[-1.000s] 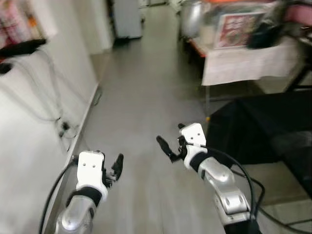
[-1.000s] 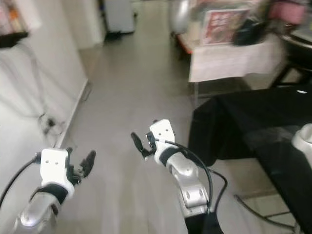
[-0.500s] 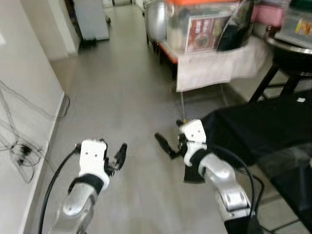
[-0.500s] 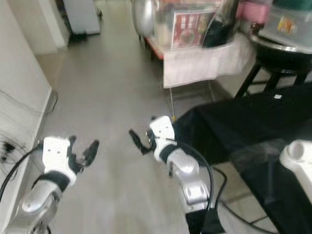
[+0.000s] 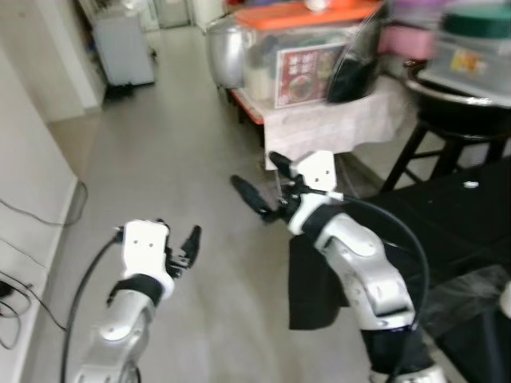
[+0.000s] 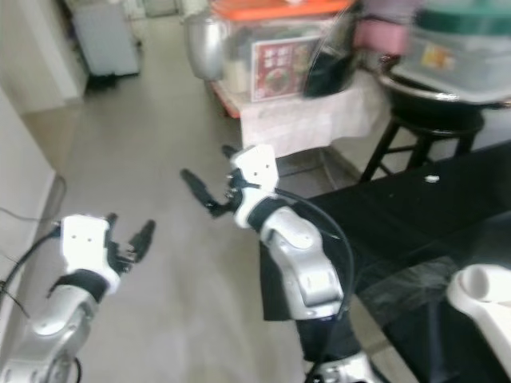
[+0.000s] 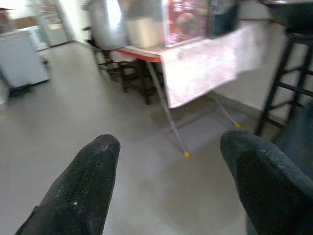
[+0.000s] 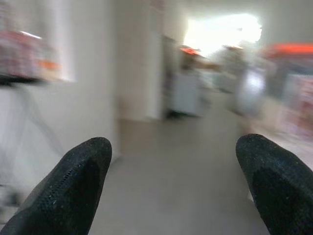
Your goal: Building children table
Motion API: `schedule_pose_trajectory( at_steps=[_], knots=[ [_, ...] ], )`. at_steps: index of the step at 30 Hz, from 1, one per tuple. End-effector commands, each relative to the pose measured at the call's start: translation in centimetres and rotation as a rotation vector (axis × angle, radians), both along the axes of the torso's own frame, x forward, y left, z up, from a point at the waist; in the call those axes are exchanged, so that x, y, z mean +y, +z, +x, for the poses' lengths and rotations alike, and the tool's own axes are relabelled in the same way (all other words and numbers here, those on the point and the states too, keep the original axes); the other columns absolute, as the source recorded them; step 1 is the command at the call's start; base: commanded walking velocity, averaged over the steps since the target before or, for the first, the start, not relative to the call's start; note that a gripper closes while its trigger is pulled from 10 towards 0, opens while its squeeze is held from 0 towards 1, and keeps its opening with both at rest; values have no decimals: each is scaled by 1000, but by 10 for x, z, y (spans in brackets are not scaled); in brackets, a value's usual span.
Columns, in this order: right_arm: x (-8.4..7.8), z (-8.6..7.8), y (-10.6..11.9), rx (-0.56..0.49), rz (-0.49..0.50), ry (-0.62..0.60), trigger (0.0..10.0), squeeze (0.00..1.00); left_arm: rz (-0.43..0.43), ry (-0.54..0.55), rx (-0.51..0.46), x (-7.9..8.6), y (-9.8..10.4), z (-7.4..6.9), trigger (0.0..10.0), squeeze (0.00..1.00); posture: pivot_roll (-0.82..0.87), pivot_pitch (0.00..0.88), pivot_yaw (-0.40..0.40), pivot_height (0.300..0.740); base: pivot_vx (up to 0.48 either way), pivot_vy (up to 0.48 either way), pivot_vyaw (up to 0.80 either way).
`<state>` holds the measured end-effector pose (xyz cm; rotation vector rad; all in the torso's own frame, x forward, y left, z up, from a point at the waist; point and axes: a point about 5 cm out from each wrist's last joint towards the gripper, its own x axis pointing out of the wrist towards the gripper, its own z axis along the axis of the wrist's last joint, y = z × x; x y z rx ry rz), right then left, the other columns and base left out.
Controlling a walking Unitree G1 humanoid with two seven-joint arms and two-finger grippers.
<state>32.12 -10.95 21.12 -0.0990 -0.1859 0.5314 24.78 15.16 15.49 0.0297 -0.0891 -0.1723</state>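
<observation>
My left gripper [image 5: 182,247] hangs open and empty over the grey floor, low on my left. My right gripper [image 5: 254,171] is held higher, in front of the cloth-covered table, also open with nothing between its fingers. In the left wrist view the two black fingers [image 7: 88,181] stand wide apart over bare floor. In the right wrist view the fingertips [image 8: 78,176] frame a blurred corridor. A white rounded part [image 6: 483,297] lies on a black cloth [image 6: 415,215] at my lower right.
A folding table [image 5: 319,120] draped in white cloth carries a clear box with an orange lid [image 5: 303,16]; a silver pot [image 5: 226,52] stands behind it. A black stool [image 5: 455,104] with a basin stands right. White wall and cables [image 5: 16,279] lie left, a white cabinet [image 5: 120,52] far back.
The camera has swung right: the left wall slid partly out of view and the table, stool and black cloth came further in. My right arm has risen; both grippers stay open.
</observation>
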Motion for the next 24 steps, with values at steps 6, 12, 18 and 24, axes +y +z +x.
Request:
schedule_pose_trajectory(
  at_steps=[6,12,18,24],
  knots=[
    [-24,9,0,-17,-131,-186,10000,0,26,-34,38,-5,-12,-3,10000,0,-59,0,71,740,0,0,-800],
    [-39,16,-2,-15,-207,-298,10000,0,34,-33,49,-5,-15,-4,10000,0,-59,0,71,740,0,0,-800],
    [-32,16,-11,15,-162,-246,10000,0,40,-28,40,-6,-14,-4,10000,0,-66,0,62,740,0,0,-800],
    [-4,-3,-36,79,-63,-73,10000,0,3,29,46,-4,-15,-8,10000,0,-75,2,59,740,0,0,-800]
  ],
)
